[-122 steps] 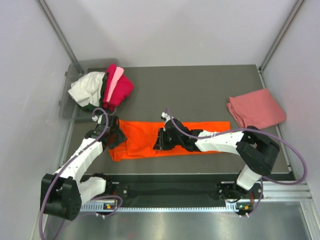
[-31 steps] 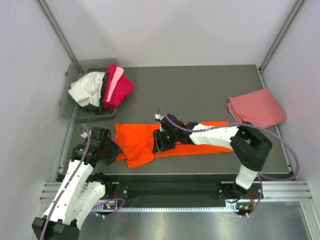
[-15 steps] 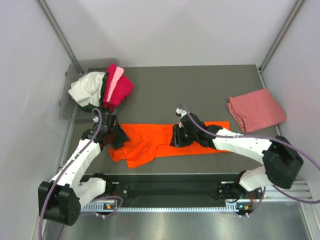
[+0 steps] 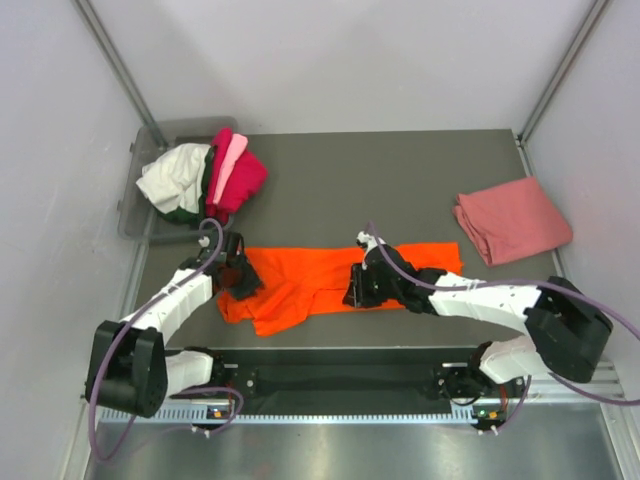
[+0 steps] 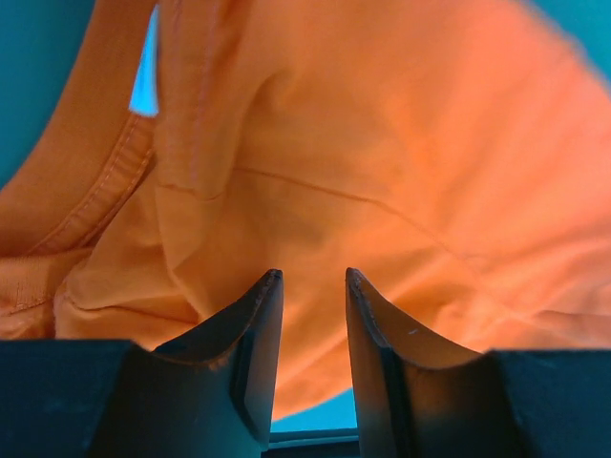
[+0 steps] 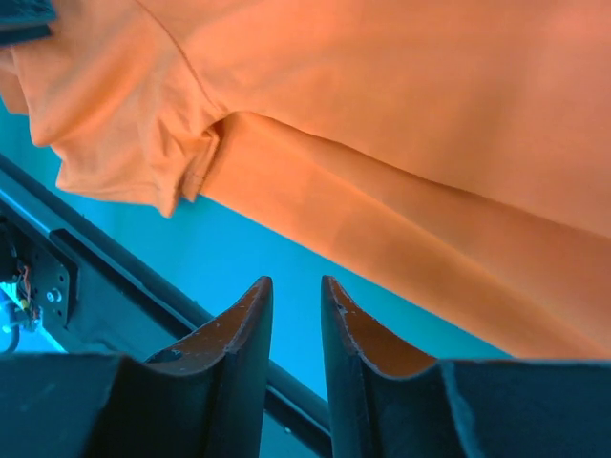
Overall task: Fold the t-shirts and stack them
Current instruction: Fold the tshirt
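A bright orange t-shirt [image 4: 300, 275] lies spread lengthwise across the near part of the table, its left end rumpled. My left gripper [image 4: 240, 275] is low over that left end. In the left wrist view the jaws [image 5: 313, 275] stand slightly apart with nothing between them, and orange cloth [image 5: 382, 143] fills the view. My right gripper [image 4: 358, 288] is at the shirt's near edge around its middle. Its jaws [image 6: 296, 281] are slightly apart and empty, over bare table beside the shirt's edge [image 6: 401, 95]. A folded salmon-pink t-shirt [image 4: 512, 218] lies at the far right.
A grey plastic bin [image 4: 150, 140] at the back left holds white [image 4: 172, 178], dark green, magenta [image 4: 240, 178] and light pink shirts, spilling over its rim. The table's near edge rail [image 6: 95, 258] runs just below the right gripper. Enclosure walls stand on both sides.
Over the last second the left gripper moved a little to the right over the shirt's left end. The right gripper shifted right, then slightly toward the near edge. The shirt's left part got rumpled.
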`<state>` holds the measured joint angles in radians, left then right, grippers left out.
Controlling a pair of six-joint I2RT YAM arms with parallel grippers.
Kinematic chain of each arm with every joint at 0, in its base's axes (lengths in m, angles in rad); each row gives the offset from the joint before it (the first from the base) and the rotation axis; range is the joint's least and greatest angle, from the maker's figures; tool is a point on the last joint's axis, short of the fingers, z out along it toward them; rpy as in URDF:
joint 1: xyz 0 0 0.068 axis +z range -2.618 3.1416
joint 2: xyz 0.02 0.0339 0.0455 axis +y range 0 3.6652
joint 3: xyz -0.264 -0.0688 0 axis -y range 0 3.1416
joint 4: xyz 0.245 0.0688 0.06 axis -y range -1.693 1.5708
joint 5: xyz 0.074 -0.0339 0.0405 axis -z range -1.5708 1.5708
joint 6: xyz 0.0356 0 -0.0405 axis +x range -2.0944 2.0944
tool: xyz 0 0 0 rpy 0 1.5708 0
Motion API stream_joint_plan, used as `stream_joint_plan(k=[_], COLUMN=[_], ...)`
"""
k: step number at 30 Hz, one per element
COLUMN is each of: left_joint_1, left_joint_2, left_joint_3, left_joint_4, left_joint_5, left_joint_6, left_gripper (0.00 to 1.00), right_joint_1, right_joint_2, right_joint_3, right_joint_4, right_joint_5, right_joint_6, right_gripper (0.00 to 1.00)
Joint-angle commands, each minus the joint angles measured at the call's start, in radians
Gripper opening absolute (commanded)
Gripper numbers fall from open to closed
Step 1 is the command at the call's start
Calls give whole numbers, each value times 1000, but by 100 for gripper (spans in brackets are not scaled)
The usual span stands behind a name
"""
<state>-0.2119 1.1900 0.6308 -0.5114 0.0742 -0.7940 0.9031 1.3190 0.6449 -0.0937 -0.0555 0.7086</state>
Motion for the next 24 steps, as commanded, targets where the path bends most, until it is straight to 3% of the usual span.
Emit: stream_joint_plan(k=[1, 10, 17, 24], left_joint_1=[0, 0, 0, 0], left_joint_2=[2, -73, -49, 19], left_joint_3=[-65, -115, -106, -100], left_joint_4=[97, 50, 47, 56], left_joint_5=[16, -191, -194, -156], left_joint_6=[-5, 24, 22, 10], left_gripper=[38, 38, 38, 36], right_joint_1=[36, 82, 86, 83], right_joint_2=[68, 238, 427, 591], right_joint_3=[91, 251, 403, 417], right_joint_4=[113, 256, 293, 279], right_joint_5=[-32, -135, -182, -244], right_joint_6=[18, 55, 66, 130], right_gripper=[27, 20, 17, 13])
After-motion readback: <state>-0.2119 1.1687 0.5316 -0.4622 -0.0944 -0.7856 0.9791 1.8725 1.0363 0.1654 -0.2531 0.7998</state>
